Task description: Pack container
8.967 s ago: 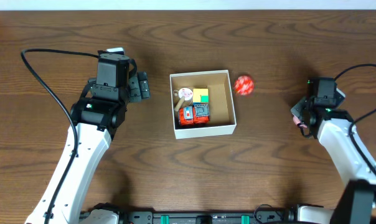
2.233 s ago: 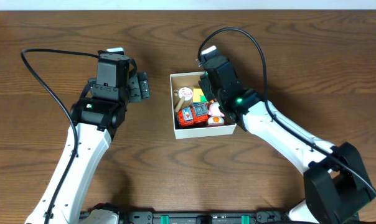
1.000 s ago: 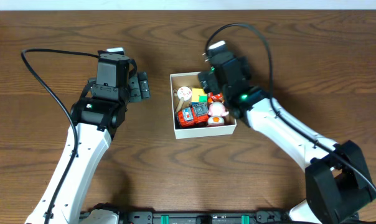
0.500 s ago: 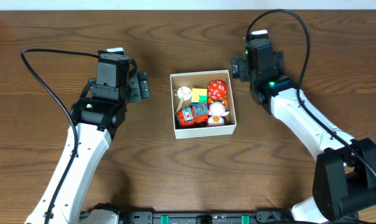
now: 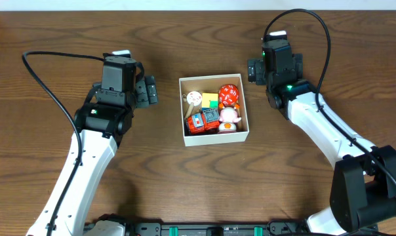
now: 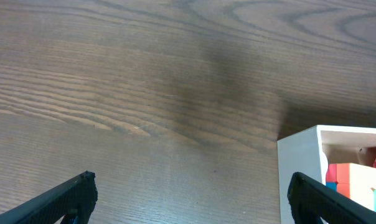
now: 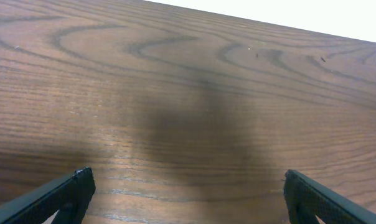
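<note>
The container (image 5: pixel 214 137), a square box with white walls, sits mid-table holding a red spotted ball (image 5: pixel 229 94), a pink-and-white toy (image 5: pixel 228 118), a red toy (image 5: pixel 203 120) and a yellow-green block (image 5: pixel 211 99). My right gripper (image 5: pixel 275 69) hovers just right of the box's far right corner, open and holding nothing. In the right wrist view the gripper (image 7: pixel 188 190) shows only bare wood between its fingers (image 7: pixel 63 193). My left gripper (image 5: pixel 121 88) stands open to the left of the box. In the left wrist view this gripper (image 6: pixel 191 196) is empty, with the container's white corner (image 6: pixel 300 168) by its right finger.
The brown wooden table (image 5: pixel 198 190) spreads all around the box. Its far edge (image 7: pixel 300 28) shows in the right wrist view. Black cables (image 5: pixel 47 85) loop off both arms.
The red ball, earlier on the table right of the box, now lies inside it. My right gripper has drawn back from over the box to its right. The left arm has not moved.
</note>
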